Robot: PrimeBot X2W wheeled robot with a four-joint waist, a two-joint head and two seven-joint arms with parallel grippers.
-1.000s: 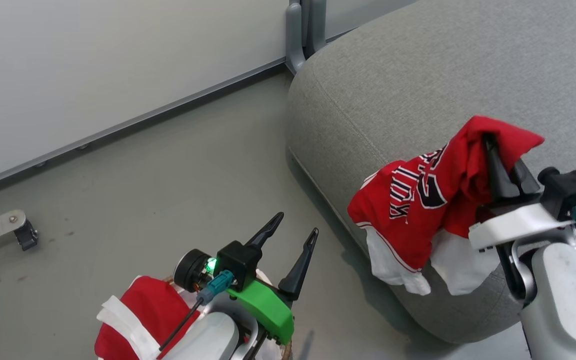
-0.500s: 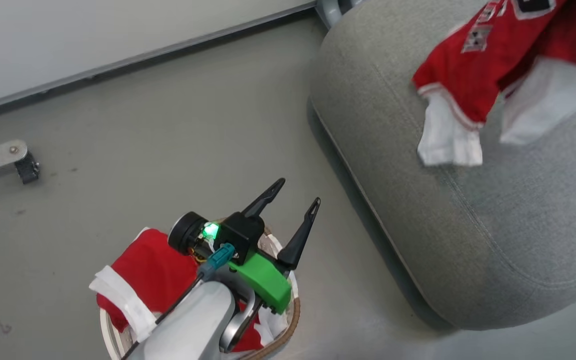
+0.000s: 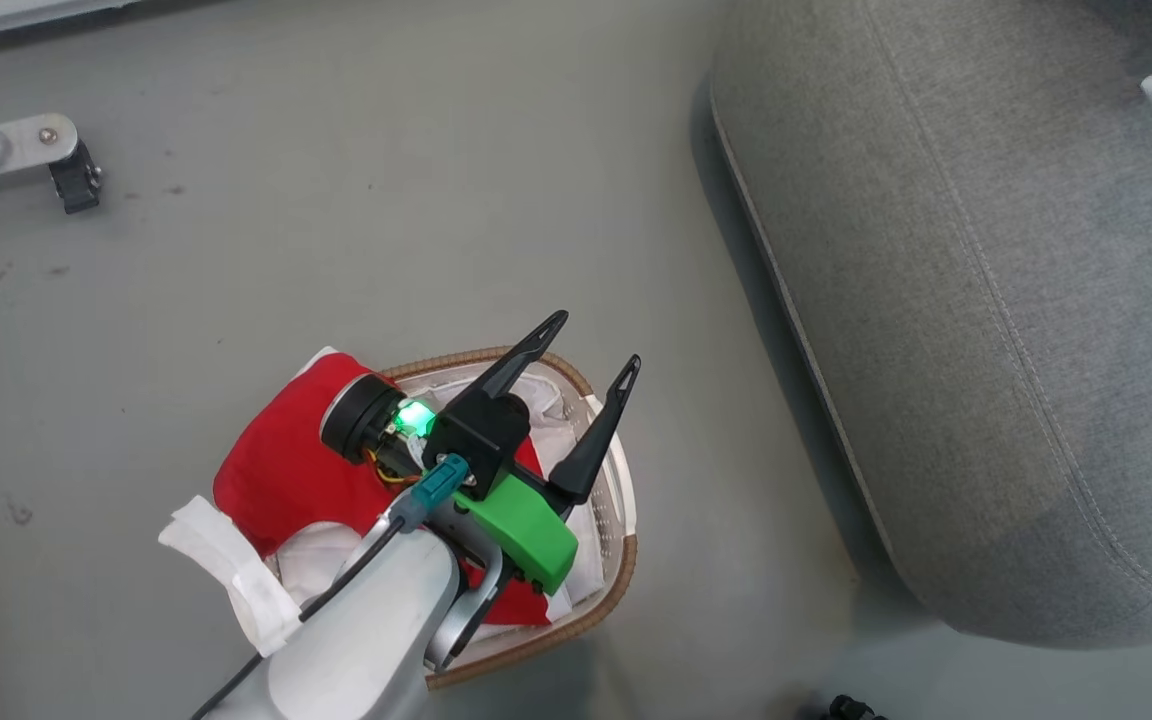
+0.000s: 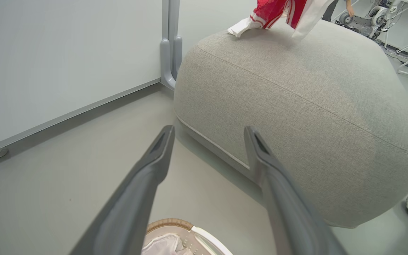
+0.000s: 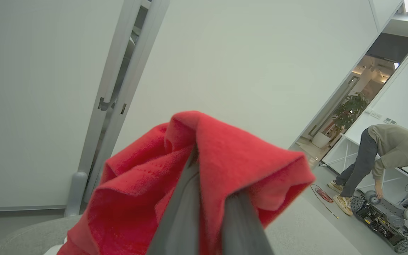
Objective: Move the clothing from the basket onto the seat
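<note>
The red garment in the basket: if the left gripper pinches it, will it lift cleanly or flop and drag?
Probably floppy: the red garment slumps over the basket rim in soft folds. Likely light, being thin cloth, so a small pinch by the left gripper should hold. Its white trim trails outside the basket and may drag.

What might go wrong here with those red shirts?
The red garment pinched in the right tool trails white ends over the seat; released near the edge, it may slide off. The second garment spills over the basket rim near the open left tool; lifting it might drag the white liner out.
</note>
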